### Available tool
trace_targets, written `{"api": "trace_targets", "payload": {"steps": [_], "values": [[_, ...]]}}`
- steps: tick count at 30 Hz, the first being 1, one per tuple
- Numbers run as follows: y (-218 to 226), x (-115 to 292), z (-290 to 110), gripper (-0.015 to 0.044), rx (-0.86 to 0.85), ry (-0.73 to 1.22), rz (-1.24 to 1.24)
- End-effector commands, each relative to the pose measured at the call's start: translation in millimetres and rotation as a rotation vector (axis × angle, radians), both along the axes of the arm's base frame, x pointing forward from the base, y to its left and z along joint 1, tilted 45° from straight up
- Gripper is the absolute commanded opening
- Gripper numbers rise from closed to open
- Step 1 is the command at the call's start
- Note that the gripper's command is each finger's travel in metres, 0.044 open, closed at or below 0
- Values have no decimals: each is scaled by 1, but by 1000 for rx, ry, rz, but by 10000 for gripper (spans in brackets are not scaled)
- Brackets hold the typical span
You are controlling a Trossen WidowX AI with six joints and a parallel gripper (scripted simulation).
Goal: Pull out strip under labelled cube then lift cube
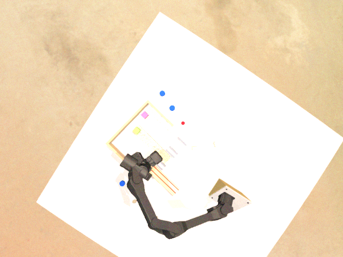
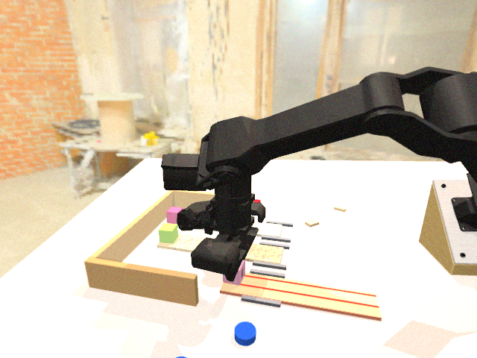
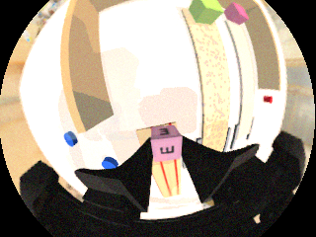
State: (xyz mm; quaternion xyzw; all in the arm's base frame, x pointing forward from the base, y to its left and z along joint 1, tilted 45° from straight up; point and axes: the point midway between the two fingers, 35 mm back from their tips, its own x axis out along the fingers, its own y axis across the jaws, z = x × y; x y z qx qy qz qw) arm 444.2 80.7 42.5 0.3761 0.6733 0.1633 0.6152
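The labelled cube, pink-purple with dark letters (image 2: 240,271) (image 3: 166,149), is at the inner end of the orange strip with red lines (image 1: 164,179) (image 2: 327,298) (image 3: 171,183). My gripper (image 3: 164,138) is shut on that cube, with one finger on each side. In the exterior view a finger partly hides the cube; in the top view the arm hides it. The cube looks upright at strip level; whether it touches the strip I cannot tell. The strip lies flat, its outer end reaching towards the arm's base.
A speckled strip (image 2: 265,253) (image 3: 213,74) has a green cube (image 1: 136,130) (image 2: 168,233) (image 3: 205,11) at its far end. A plain magenta cube (image 1: 144,114) (image 3: 236,13) is near a pale strip (image 3: 245,64). A wooden wall (image 2: 142,283) (image 3: 74,59), dark rails (image 2: 261,300) and a blue disc (image 2: 244,333) surround them.
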Motion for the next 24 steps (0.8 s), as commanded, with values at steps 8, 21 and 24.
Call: {"api": "trace_targets", "payload": {"steps": [8, 21, 24], "values": [[-21, -31, 11, 0, 0, 3, 0], [-38, -65, 18, 0, 2, 6, -2], [-40, -75, 16, 0, 2, 6, -2]]}}
